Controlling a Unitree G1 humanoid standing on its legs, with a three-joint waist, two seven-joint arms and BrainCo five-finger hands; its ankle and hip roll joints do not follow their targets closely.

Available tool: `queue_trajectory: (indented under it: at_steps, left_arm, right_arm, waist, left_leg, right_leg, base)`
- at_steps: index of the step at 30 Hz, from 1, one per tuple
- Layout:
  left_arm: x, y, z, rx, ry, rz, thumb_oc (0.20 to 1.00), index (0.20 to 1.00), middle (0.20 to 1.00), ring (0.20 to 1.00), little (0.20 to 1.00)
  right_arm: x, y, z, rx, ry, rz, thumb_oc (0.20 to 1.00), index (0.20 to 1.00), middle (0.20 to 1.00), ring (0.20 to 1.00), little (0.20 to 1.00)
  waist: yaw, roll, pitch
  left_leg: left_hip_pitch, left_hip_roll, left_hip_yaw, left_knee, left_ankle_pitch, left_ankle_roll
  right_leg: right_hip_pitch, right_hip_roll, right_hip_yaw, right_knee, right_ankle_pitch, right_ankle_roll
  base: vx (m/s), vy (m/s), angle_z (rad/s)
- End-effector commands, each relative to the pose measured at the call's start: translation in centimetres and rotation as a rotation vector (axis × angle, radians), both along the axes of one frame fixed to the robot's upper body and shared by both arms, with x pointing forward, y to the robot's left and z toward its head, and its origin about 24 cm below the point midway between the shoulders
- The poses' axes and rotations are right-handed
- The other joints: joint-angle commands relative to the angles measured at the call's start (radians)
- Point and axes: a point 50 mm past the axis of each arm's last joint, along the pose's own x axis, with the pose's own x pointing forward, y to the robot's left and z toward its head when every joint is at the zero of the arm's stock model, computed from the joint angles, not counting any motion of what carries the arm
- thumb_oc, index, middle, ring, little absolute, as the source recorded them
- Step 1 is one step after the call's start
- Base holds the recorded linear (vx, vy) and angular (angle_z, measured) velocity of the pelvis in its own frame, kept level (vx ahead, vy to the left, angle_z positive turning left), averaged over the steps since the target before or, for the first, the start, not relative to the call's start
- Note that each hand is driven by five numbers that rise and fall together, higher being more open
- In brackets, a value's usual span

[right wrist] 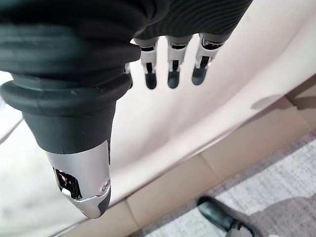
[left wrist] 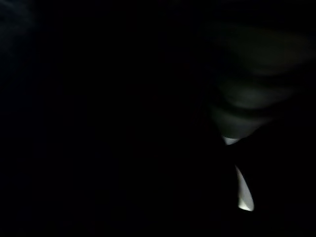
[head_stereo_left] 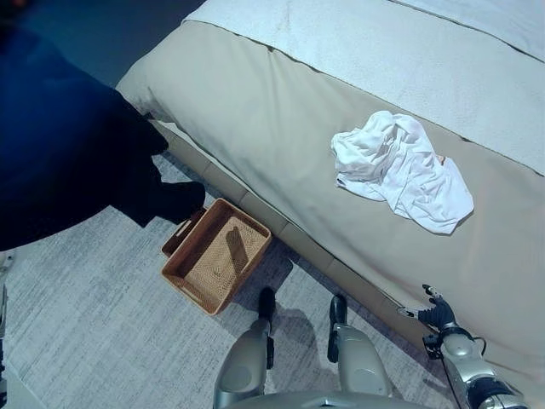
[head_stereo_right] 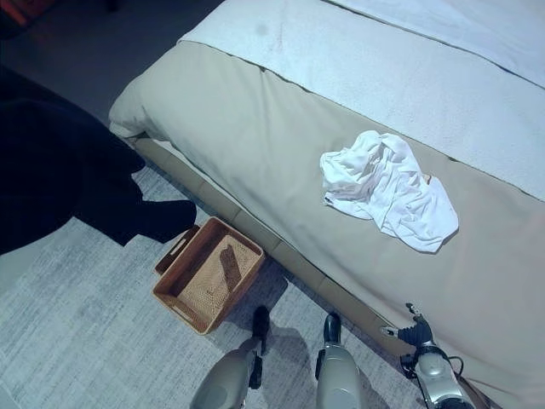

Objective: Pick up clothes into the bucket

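Note:
A large dark navy garment (head_stereo_left: pixel 68 145) hangs at the left, its lower tip just above a woven brown basket (head_stereo_left: pixel 186 292) on the rug. The same dark cloth (left wrist: pixel 123 123) covers the left wrist view, so my left hand is hidden in it. A crumpled white garment (head_stereo_left: pixel 400 170) lies on the beige bed cover (head_stereo_left: pixel 255 128), well to the right of the basket. My right hand (head_stereo_left: pixel 438 313) hangs low at the bed's near edge, below the white garment. Its fingers (right wrist: pixel 170 69) are straight and hold nothing.
The bed runs diagonally from upper left to lower right, with a white blanket (head_stereo_left: pixel 383 51) across its far part. Its beige base (head_stereo_left: pixel 298 239) stands right beside the basket. A grey rug (head_stereo_left: pixel 85 324) covers the floor in front.

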Motion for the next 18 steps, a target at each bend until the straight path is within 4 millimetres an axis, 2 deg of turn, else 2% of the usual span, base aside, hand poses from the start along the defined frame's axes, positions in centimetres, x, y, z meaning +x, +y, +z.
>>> queue_trajectory:
  at_steps: [1, 3, 5, 7, 13, 18]
  left_arm:
    - [0.1, 0.9, -0.1, -0.059, 0.004, -0.019, 0.2, 0.2, 0.2, 0.2, 0.2]
    - [0.4, 0.8, -0.4, -0.058, 0.026, -0.022, 0.2, 0.2, 0.2, 0.2, 0.2]
    - [1.1, 0.3, -2.1, -0.086, 0.101, -0.054, 0.2, 0.2, 0.2, 0.2, 0.2]
    - [1.5, 0.0, -2.8, -0.102, 0.132, -0.076, 0.2, 0.2, 0.2, 0.2, 0.2]
    - [2.4, -0.6, -4.0, -0.138, 0.183, -0.122, 0.2, 0.2, 0.2, 0.2, 0.2]
    - [4.3, -1.9, -5.9, -0.174, 0.261, -0.172, 0.2, 0.2, 0.2, 0.2, 0.2]
  right_arm:
    - [0.9, 0.5, 0.5, -0.026, -0.03, 0.048, 1.0, 1.0, 1.0, 1.0, 1.0]
    - [0.8, 0.5, 0.4, -0.028, -0.027, 0.046, 1.0, 1.0, 1.0, 1.0, 1.0]
    - [0.9, 0.5, 0.6, -0.029, -0.037, 0.047, 1.0, 1.0, 1.0, 1.0, 1.0]
    - [1.0, 0.5, 0.6, -0.03, -0.038, 0.045, 1.0, 1.0, 1.0, 1.0, 1.0]
    - [1.4, 0.7, 1.0, -0.033, -0.061, 0.059, 1.0, 1.0, 1.0, 1.0, 1.0]
    - [2.4, 1.2, 1.5, -0.033, -0.094, 0.085, 1.0, 1.0, 1.0, 1.0, 1.0]
  waist:
    - [-0.01, -0.035, -0.026]
    - [-0.012, -0.037, -0.024]
    - [-0.02, -0.047, -0.019]
    - [-0.021, -0.051, -0.017]
    - [-0.027, -0.058, -0.006]
    - [-0.041, -0.072, 0.01]
  left_leg:
    - [-0.009, -0.058, -0.016, 0.057, -0.076, 0.022]
    - [-0.01, -0.058, -0.015, 0.059, -0.076, 0.022]
    - [-0.014, -0.056, -0.009, 0.061, -0.076, 0.023]
    - [-0.017, -0.054, -0.007, 0.062, -0.077, 0.024]
    - [-0.024, -0.052, 0.0, 0.066, -0.076, 0.025]
    - [-0.041, -0.046, 0.007, 0.063, -0.068, 0.025]
  right_leg:
    - [0.05, -0.039, 0.001, -0.081, 0.048, 0.033]
    - [0.049, -0.038, 0.003, -0.08, 0.048, 0.032]
    - [0.043, -0.035, 0.008, -0.078, 0.049, 0.03]
    - [0.039, -0.035, 0.01, -0.078, 0.05, 0.03]
    - [0.023, -0.032, 0.018, -0.073, 0.054, 0.029]
    - [-0.001, -0.027, 0.029, -0.072, 0.061, 0.029]
  base:
    - [0.0, 0.0, 0.0]
    - [0.0, 0.0, 0.0]
    - [0.0, 0.0, 0.0]
    - [0.0, 0.0, 0.0]
    - [-0.01, 0.004, -0.04]
    - [-0.03, 0.005, -0.09]
